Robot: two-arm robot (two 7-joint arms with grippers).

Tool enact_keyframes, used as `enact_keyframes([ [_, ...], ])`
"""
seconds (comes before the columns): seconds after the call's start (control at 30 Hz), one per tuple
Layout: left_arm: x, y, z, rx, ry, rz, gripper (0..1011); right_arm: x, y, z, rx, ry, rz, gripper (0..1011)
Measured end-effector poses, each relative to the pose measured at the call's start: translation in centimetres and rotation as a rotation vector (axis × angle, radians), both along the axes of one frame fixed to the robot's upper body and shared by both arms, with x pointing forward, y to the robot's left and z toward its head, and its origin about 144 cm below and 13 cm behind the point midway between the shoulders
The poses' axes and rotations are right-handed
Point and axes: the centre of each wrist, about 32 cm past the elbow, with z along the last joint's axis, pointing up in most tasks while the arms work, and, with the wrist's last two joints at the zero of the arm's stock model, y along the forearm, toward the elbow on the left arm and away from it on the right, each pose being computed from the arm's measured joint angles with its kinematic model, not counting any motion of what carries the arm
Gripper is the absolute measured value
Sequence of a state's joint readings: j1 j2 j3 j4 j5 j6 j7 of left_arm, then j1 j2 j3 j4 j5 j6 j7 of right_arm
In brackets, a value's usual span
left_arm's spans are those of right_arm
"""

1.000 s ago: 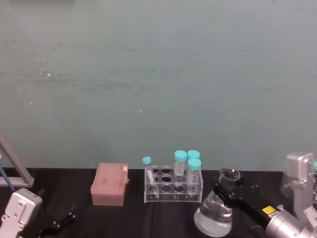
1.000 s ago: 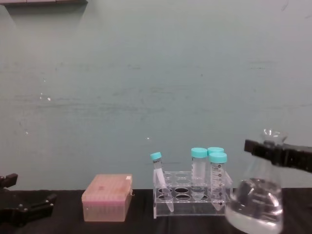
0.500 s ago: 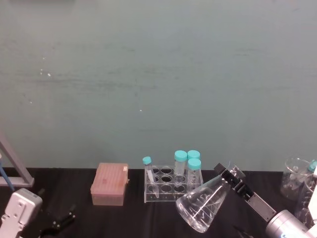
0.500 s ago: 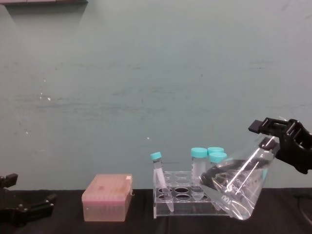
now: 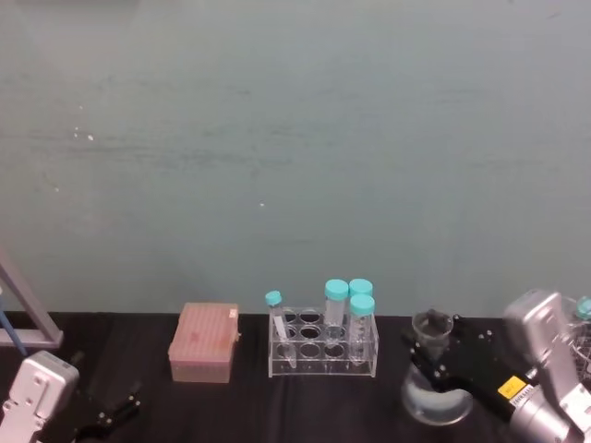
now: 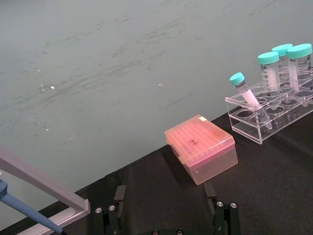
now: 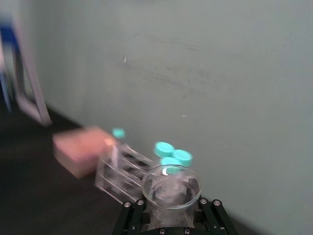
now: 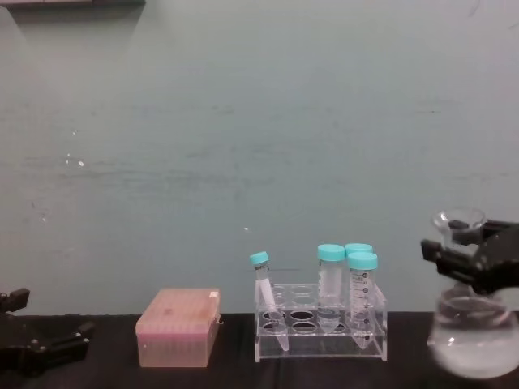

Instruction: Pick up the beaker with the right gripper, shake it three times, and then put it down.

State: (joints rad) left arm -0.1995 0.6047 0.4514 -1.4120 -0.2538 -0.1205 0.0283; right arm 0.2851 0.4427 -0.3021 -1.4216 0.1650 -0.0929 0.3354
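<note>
The beaker (image 5: 432, 392) is a clear conical flask with a little liquid, standing upright to the right of the tube rack. My right gripper (image 5: 430, 355) is shut on its neck just under the flared rim. In the chest view the beaker (image 8: 473, 340) hangs low at the right edge with the right gripper (image 8: 464, 258) clamped round the neck; I cannot tell if the base touches the table. The right wrist view looks down on the beaker's rim (image 7: 171, 182) between the jaws. My left gripper (image 6: 165, 194) is parked low at the left, open and empty.
A clear tube rack (image 5: 323, 349) with teal-capped tubes stands mid-table, with a pink tip box (image 5: 205, 343) to its left. A metal stand (image 5: 18, 314) sits at the far left. More glassware (image 5: 582, 340) shows behind the right arm at the far right edge.
Half a second ago the beaker was tipped over with its base swung toward the rack. It is now upright again and farther right. The left arm has not moved.
</note>
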Motion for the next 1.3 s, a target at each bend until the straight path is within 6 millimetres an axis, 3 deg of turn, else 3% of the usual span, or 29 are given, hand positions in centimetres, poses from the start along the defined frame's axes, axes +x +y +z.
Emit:
enact_keyframes([
  [0.23,0.0,0.0,0.0,0.0,0.0,0.0,1000,0.4,-0.9,0.3,-0.457,-0.252,0.006,457],
  [0.33,0.0,0.0,0.0,0.0,0.0,0.0,1000,0.6,-1.3,0.4,-0.573,-0.317,0.005,457],
  [0.53,0.0,0.0,0.0,0.0,0.0,0.0,1000,0.8,-1.7,0.3,-0.633,-0.351,0.0,457],
  [0.73,0.0,0.0,0.0,0.0,0.0,0.0,1000,0.9,-1.3,0.3,-0.504,-0.291,0.0,457],
  [1.03,0.0,0.0,0.0,0.0,0.0,0.0,1000,0.8,-0.4,0.5,0.106,0.03,-0.015,457],
  [1.3,0.0,0.0,0.0,0.0,0.0,0.0,1000,0.7,0.1,0.5,0.2,0.106,-0.021,457],
])
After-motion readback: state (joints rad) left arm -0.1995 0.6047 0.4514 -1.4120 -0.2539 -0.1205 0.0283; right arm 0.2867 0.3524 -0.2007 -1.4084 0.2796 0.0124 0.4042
